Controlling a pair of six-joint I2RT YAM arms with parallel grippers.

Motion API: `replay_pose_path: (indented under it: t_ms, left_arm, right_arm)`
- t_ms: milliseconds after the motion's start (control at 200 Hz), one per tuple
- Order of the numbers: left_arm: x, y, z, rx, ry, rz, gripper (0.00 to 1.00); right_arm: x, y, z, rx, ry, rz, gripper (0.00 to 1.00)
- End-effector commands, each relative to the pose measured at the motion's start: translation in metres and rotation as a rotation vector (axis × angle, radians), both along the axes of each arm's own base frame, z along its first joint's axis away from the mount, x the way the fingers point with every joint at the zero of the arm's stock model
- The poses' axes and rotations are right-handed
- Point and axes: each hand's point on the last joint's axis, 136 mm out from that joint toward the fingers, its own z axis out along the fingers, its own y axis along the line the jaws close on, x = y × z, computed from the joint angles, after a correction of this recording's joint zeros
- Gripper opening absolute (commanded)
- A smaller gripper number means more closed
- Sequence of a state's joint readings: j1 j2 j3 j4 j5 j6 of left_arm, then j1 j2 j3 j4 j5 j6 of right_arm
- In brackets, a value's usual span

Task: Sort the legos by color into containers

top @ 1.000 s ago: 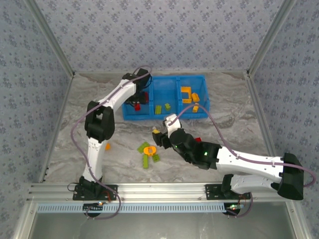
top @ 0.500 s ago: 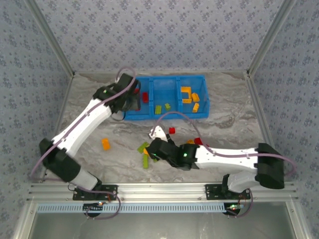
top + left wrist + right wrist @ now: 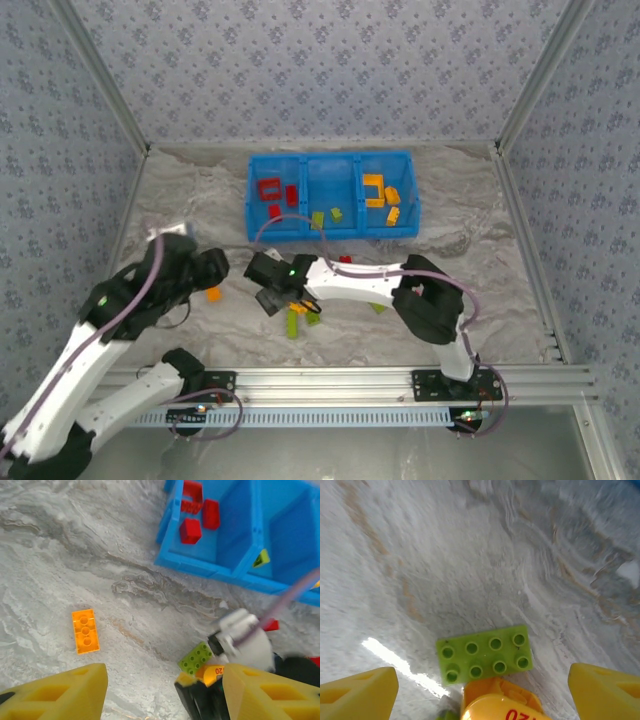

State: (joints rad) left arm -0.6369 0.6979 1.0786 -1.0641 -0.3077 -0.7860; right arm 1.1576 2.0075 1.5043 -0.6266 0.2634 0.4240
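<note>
While the right hand [image 3: 482, 671] hung low over the bench [image 3: 420, 555], its yellow fingers [image 3: 360, 692] stood wide apart and clamped nothing. A lime green eight-stud brick [image 3: 485, 654] lay flat on the marbled surface between them. The left hand [image 3: 164, 672] was likewise spread and empty, off to the left side. A loose orange brick [image 3: 85, 630] lay on the bench ahead of it. Toward the far side sat the blue bin [image 3: 330, 156]. It held red legos [image 3: 271, 190] in its left compartment, green ones [image 3: 320, 218] in the middle and orange-yellow ones [image 3: 376, 187] in the right. More green bricks [image 3: 296, 322] lay loose by the right hand, and a red one [image 3: 345, 260] lay just in front of the bin.
</note>
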Motion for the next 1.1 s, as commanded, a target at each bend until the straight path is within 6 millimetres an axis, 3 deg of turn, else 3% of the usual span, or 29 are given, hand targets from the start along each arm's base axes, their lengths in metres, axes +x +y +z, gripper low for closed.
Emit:
replay_pose_path:
  t_ms: [0, 200, 785, 1094]
  left_arm:
    - [-0.027, 0.024, -0.004, -0.020, 0.006, 0.051, 0.63]
    - [-0.048, 0.039, -0.007, -0.034, 0.028, 0.072, 0.63]
    - [-0.045, 0.029, 0.001, -0.047, 0.036, 0.033, 0.63]
    - [-0.079, 0.046, -0.019, -0.076, 0.112, 0.046, 0.64]
  right_arm:
    - [-0.005, -0.010, -0.010, -0.093, 0.081, 0.032, 0.91]
    - [-0.003, -0.007, -0.028, -0.126, 0.151, 0.036, 0.91]
    - [-0.005, -0.014, -0.038, -0.235, 0.241, 0.015, 0.80]
    - [-0.005, -0.017, -0.042, -0.282, 0.294, 0.004, 0.79]
